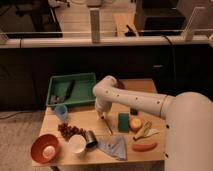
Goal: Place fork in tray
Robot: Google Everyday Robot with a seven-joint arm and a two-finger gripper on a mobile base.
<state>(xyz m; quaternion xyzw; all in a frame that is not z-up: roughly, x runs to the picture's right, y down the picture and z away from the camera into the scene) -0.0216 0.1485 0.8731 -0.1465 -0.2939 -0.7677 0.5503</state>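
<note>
The gripper is set at the fork's end, its state cannot be told, and a poorly pinched fork could be dropped short of the tray.

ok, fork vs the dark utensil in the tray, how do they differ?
The fork is thin; the utensil is broader. The fork lies on the table beside the sponge; the utensil lies in the tray. The pincer is at the fork's upper end, far from the utensil. Both are dark and elongated.
</note>
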